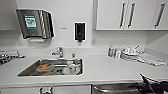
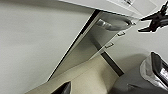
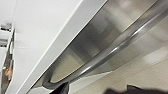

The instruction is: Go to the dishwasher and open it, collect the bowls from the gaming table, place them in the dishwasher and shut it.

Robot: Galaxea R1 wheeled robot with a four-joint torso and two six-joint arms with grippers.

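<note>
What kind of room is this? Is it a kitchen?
Most likely a small office kitchen. There's a steel sink with a tap set in a white counter, white wall cabinets above, and a paper towel dispenser on the wall.

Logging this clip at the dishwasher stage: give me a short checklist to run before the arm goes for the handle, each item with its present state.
1. Robot faces the right unit: the dishwasher, steel front, sits under the counter right of the sink. Ok.
2. Bar handle in the right wrist view, close and unobstructed. Ok.
3. Right gripper near the dishwasher's top edge in the head view. Ok.
4. Jaws around the handle: cannot tell.
5. Door state: the front panel looks shut under the counter edge in the right wrist view, but whether it is unlatched, cannot tell.
6. Bowls collected: an orange thing lies in the sink; whether it is a bowl, cannot tell.
</note>
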